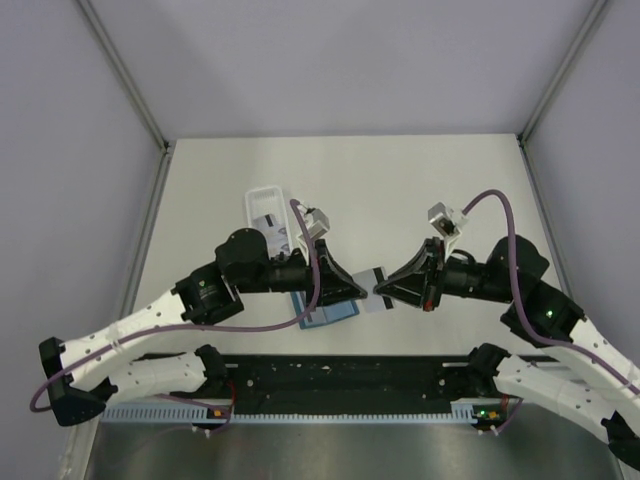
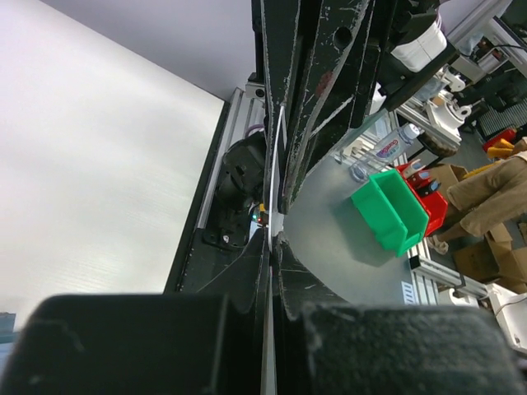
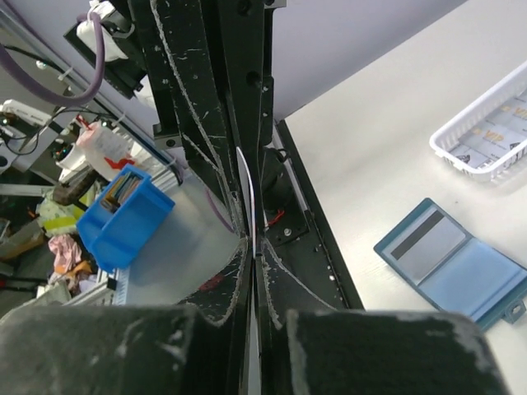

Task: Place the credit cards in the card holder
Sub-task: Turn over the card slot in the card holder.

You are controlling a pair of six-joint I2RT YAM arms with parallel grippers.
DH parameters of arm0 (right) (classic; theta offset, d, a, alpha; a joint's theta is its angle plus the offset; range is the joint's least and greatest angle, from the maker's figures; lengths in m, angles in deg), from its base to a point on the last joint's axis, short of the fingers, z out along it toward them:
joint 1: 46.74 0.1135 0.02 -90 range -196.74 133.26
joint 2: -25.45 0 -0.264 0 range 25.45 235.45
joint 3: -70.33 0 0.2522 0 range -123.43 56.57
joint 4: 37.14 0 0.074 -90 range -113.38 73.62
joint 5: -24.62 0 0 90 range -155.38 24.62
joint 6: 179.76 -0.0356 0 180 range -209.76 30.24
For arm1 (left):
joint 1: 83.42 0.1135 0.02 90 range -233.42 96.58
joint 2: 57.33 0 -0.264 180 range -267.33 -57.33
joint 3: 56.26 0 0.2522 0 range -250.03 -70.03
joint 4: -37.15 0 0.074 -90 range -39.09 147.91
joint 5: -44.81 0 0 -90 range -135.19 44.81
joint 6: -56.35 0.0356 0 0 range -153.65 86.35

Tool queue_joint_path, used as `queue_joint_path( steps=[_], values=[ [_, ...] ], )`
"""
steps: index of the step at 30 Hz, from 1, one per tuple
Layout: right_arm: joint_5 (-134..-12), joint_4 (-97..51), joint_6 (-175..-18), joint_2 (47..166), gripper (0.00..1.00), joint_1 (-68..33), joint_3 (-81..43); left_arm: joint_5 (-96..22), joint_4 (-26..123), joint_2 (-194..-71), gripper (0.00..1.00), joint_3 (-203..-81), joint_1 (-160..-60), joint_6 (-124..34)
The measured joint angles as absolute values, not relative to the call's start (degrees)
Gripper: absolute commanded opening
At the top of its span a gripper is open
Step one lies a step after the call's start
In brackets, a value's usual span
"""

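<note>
Overhead view: the left gripper (image 1: 360, 287) and right gripper (image 1: 386, 290) meet tip to tip above the table (image 1: 420, 190). Both are clamped on one pale card (image 1: 375, 279) held between them. The open wallet (image 1: 325, 313) lies flat just under the left gripper's tips, on their near side and partly hidden by them. A white tray (image 1: 262, 194) sits beyond the left gripper's wrist, well apart from the right gripper, with loose cards (image 1: 268, 225) inside. Left wrist view: the left gripper (image 2: 273, 255) is pressed tight on the card (image 2: 277, 156), which shows edge-on as a thin white line running up into the opposing fingers. Right wrist view: the right gripper (image 3: 254, 255) is likewise closed on the card (image 3: 247, 185), edge-on and slightly bowed. Off to the right of the fingers the wallet (image 3: 482, 280) lies open on the table, with a second card (image 3: 428, 247) bearing a dark stripe on one half. Cannot tell if it is tucked into a pocket. The tray (image 3: 461, 155) lies farther off past the wallet.
</note>
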State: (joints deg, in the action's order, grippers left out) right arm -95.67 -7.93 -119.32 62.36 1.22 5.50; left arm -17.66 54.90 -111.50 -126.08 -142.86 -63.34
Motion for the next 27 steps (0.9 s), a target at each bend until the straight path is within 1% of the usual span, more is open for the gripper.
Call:
queue_joint_path(
  steps=[1,3,4,5,7,9,12,15,17,21,27],
  values=[
    [-96.0,-7.9,-119.3,62.4,0.00,1.2,5.5,-17.7,55.1,-111.5,0.08,-126.1,-142.8,-63.3],
    [-95.9,-7.8,-119.3,62.4,0.00,1.2,5.5,-18.0,55.3,-111.5,0.24,-126.1,-142.9,-63.0],
    [-95.1,-7.6,-119.3,62.3,0.00,1.3,5.5,-18.8,55.5,-111.5,0.28,-126.1,-142.9,-62.6],
    [-93.5,-7.1,-119.3,62.0,0.00,1.3,5.5,-20.4,56.1,-111.5,0.31,-126.1,-142.9,-62.2],
    [-88.2,-5.6,-119.4,61.2,0.00,1.5,5.6,-25.7,58.5,-111.3,0.33,-126.1,-142.9,-61.6],
    [-80.3,-3.0,-119.4,60.9,0.00,1.5,5.6,-33.8,61.3,-110.8,0.31,-125.6,-142.8,-61.7],
    [-71.1,0.5,-119.4,62.1,0.00,1.5,5.6,-45.8,64.5,-110.5,0.23,-122.6,-142.1,-63.4],
    [-65.9,4.5,-118.7,68.0,0.00,1.5,5.0,-55.1,67.4,-112.2,0.20,-117.2,-141.4,-65.9],
    [-64.9,6.4,-117.8,73.0,0.00,1.5,4.3,-57.2,68.6,-113.8,0.18,-114.4,-141.4,-67.1],
    [-65.0,8.6,-116.2,83.7,0.00,1.5,3.5,-59.6,69.3,-116.1,0.17,-110.7,-141.4,-70.3],
    [-67.6,8.2,-116.8,92.3,0.00,1.4,3.2,-61.8,67.2,-117.7,0.13,-108.6,-141.4,-74.6]
  ],
)
